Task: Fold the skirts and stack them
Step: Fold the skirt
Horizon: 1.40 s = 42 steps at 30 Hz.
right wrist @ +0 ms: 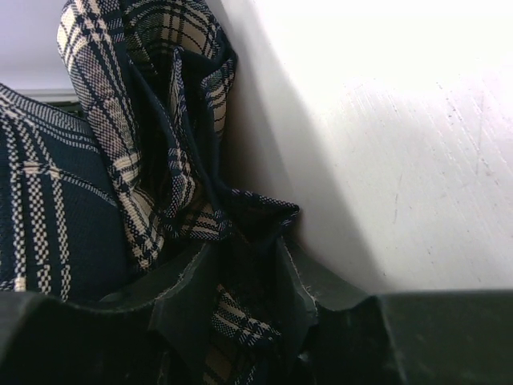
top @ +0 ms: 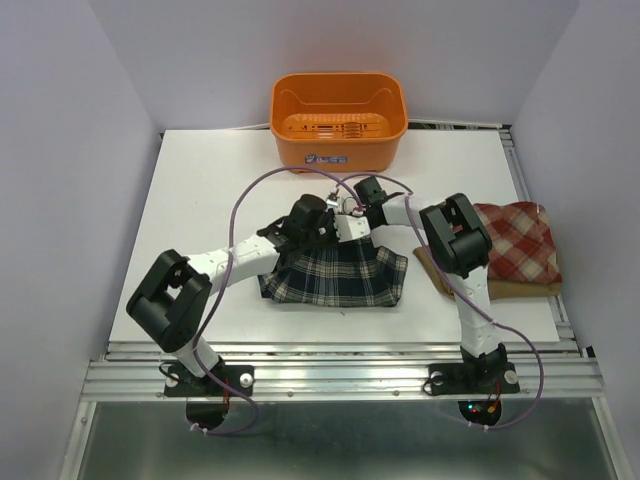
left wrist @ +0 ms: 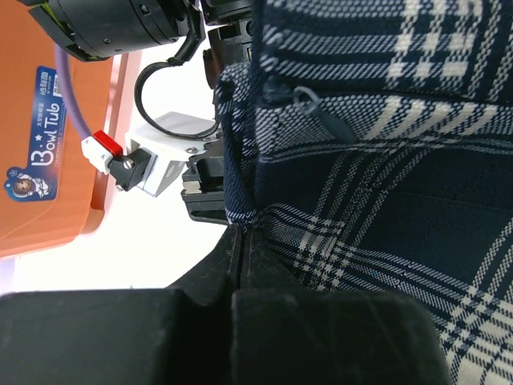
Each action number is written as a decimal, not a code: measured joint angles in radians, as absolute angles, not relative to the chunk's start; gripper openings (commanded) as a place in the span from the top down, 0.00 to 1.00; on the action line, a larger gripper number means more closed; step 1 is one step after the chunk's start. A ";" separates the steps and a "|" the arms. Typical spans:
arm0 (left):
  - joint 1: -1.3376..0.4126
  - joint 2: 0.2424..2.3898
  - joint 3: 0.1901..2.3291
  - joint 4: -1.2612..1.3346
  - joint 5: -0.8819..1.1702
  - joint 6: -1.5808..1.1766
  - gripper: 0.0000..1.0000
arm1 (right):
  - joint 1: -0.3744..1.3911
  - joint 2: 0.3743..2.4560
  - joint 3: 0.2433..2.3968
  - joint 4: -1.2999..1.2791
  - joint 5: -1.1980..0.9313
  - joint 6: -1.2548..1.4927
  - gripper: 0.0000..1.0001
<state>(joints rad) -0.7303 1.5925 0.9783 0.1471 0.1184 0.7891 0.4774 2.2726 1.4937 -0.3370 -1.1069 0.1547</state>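
The navy-green-white plaid skirt lies mid-table, its far edge lifted. My left gripper is shut on that far edge; in the left wrist view the jaws pinch the hem of the skirt. My right gripper is shut on the same edge just to the right; in the right wrist view bunched plaid cloth fills the jaws. The red-and-white plaid skirt lies folded on the tan skirt at the right.
An orange plastic basket stands at the back centre of the white table, close behind both grippers; its side shows in the left wrist view. Purple cables loop over the arms.
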 measured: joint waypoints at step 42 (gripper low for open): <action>-0.772 1.753 0.993 0.138 0.114 0.757 0.81 | 0.191 2.177 1.682 -0.376 -0.626 0.351 0.24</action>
<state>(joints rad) -0.7719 1.7535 0.9932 0.1375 0.1139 0.7567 0.1909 2.1765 1.6825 -0.3759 -0.6258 0.3508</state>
